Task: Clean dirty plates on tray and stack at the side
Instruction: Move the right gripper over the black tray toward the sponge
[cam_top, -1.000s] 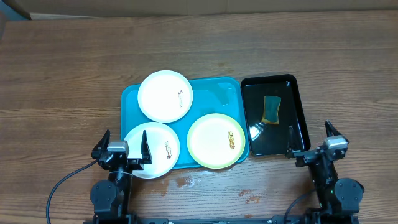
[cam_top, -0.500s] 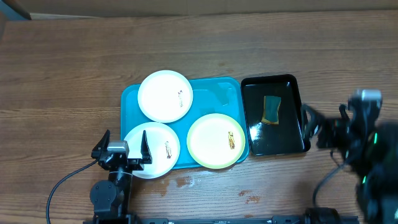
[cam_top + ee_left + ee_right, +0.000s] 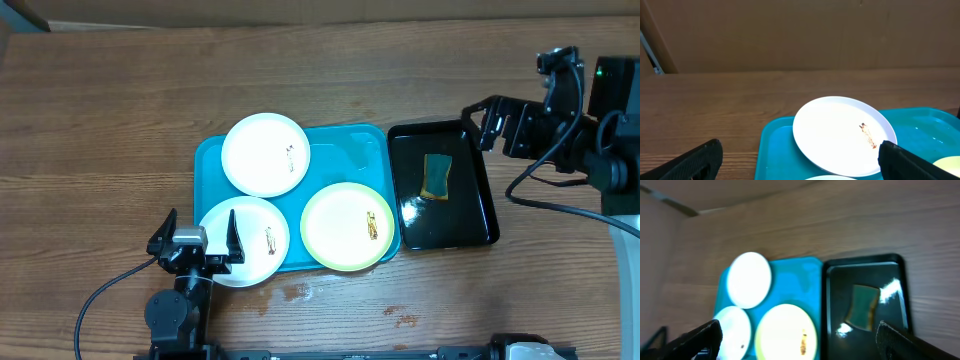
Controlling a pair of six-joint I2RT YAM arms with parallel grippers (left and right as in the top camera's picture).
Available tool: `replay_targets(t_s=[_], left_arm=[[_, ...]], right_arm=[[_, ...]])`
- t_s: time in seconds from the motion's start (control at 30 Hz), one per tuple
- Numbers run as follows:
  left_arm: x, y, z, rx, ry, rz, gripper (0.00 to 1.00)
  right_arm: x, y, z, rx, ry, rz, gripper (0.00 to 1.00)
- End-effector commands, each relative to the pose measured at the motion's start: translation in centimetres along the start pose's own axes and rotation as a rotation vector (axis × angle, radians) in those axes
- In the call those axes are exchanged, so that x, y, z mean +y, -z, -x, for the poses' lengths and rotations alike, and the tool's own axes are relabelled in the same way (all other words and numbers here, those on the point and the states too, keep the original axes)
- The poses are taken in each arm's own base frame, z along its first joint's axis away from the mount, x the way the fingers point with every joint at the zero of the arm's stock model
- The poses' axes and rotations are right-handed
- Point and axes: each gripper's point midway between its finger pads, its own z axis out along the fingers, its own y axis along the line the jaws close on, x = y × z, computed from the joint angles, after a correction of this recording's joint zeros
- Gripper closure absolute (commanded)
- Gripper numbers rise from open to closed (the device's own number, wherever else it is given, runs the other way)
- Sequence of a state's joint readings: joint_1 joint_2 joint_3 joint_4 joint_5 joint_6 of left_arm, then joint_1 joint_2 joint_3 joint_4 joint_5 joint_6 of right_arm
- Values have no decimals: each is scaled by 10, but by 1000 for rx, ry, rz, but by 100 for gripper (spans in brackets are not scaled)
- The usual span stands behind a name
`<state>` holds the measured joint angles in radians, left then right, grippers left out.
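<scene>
Left gripper at near table edge, jaws spread wide, empty, partly over near white plate. That plate overhangs the near-left corner of tray. Green plate beside it, far white plate behind; each smeared brown. Right of tray: black tray holding sponge. Right gripper at its far corner, jaws wide, empty.

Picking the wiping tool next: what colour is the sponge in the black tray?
The sponge is teal-green with yellowish edges; clearest in the overhead view.
</scene>
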<state>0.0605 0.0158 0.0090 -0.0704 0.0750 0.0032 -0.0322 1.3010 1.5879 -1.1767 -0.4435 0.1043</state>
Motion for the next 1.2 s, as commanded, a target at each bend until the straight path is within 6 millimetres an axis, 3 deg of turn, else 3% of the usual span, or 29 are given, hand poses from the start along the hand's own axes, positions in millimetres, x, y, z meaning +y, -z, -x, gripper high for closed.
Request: replay_targets(t_s=[0.0,0.37,0.63,0.87,1.17], left_arm=[[-1,0,0,-5,-12,-6,0],[-1,0,0,-5,-12,-6,0],[-1,0,0,-5,-12,-6,0],[-1,0,0,-5,-12,-6,0],[-1,0,0,-5,-12,-6,0]], right_arm=[[22,13,11,-44,30,94,0],[21,12,7,-28,13,89,0],[2,0,-3,34,-97,8,0],[-33,-40,-30,147,-156,-72,1],[-63,-117,-71,240,-167,-108,15]])
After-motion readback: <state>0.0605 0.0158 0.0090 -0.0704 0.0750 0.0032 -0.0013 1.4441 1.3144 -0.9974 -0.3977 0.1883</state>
